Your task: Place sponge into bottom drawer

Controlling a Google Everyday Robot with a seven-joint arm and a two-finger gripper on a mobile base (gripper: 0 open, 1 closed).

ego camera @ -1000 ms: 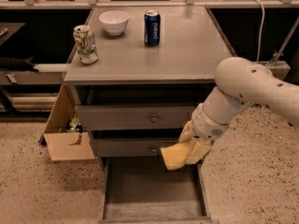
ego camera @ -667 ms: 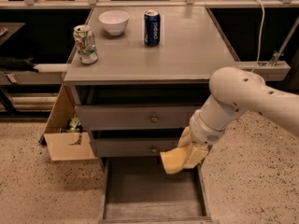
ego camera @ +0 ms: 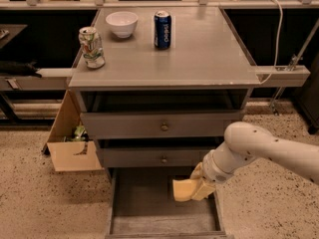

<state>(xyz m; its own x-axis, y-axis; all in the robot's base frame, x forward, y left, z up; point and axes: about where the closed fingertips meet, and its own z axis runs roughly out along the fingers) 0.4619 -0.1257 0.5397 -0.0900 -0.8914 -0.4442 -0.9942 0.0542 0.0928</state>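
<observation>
The pale-yellow sponge (ego camera: 183, 189) is held in my gripper (ego camera: 195, 187), which is shut on it, just above the right part of the open bottom drawer (ego camera: 144, 203). The drawer is pulled out toward the camera, with its worn grey floor showing. My white arm (ego camera: 259, 151) reaches in from the right, below the two upper drawers. The fingers are mostly hidden behind the sponge and the wrist.
Two upper grey drawers with round knobs (ego camera: 163, 126) are shut. On the cabinet top stand a white bowl (ego camera: 122, 23), a blue can (ego camera: 162, 30) and a crumpled green-white can (ego camera: 91, 47). A cardboard box (ego camera: 70, 143) leans at the cabinet's left.
My arm has lowered and the sponge has come down from in front of the middle drawer to just over the open bottom drawer.
</observation>
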